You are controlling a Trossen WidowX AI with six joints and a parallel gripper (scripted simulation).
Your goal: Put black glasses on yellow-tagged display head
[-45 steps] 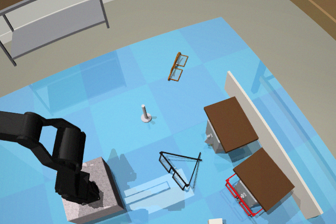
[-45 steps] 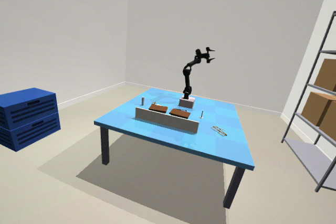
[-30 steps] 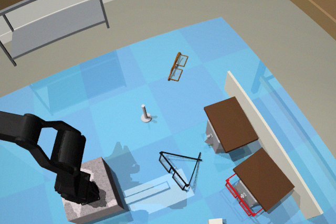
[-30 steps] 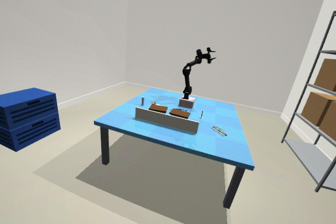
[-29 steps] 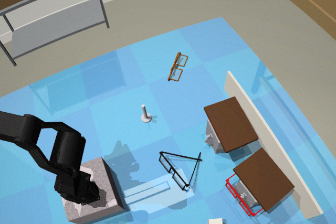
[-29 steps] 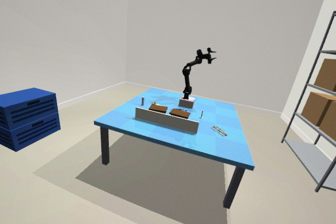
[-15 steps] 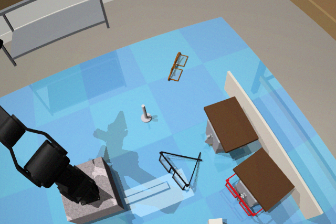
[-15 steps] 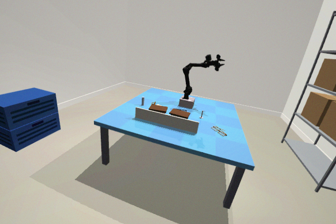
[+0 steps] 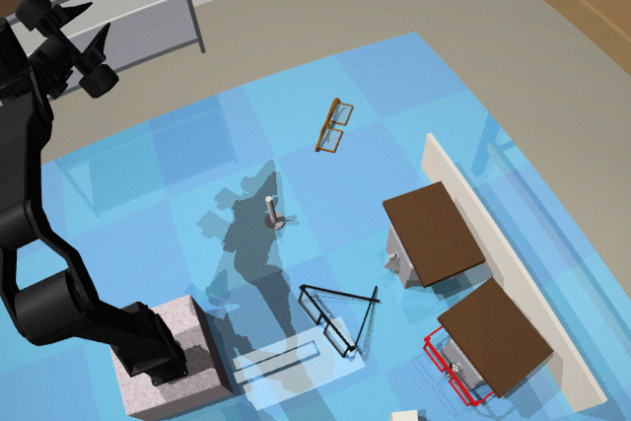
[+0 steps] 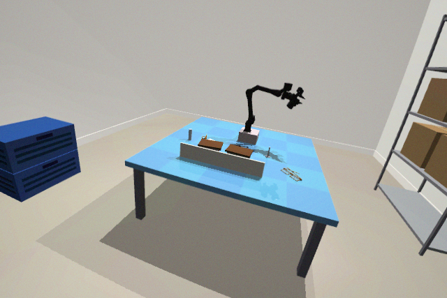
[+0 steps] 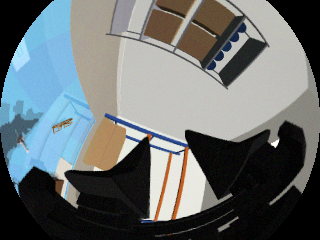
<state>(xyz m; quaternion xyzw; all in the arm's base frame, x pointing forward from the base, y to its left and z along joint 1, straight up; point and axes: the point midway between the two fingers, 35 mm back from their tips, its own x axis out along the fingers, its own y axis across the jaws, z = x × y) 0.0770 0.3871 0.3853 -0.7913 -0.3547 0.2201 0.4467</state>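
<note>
The black glasses (image 9: 351, 349) lie on the table with temples spread and crossing near their ends, close to the arm's base. Two grey display heads stand under brown slabs. The nearer-to-centre head (image 9: 405, 268) wears no glasses; its slab (image 9: 433, 233) (image 10: 239, 150) hides most of it. The other head (image 9: 462, 363) wears red glasses (image 9: 448, 368), under its own slab (image 9: 494, 337) (image 10: 210, 144). I cannot make out the yellow tag clearly. My gripper (image 9: 100, 13) (image 10: 303, 100) (image 11: 167, 137) is partly open and empty, high up and far from the black glasses and heads.
Orange-brown glasses (image 9: 326, 124) (image 10: 291, 174) (image 11: 62, 125) lie farther off. A thin upright peg (image 9: 271, 210) (image 10: 268, 152) stands between them and the arm's base. A pale low wall (image 9: 515, 278) (image 10: 221, 161) runs behind the heads. A pale cylinder (image 10: 189, 134) stands beyond the red-glasses head.
</note>
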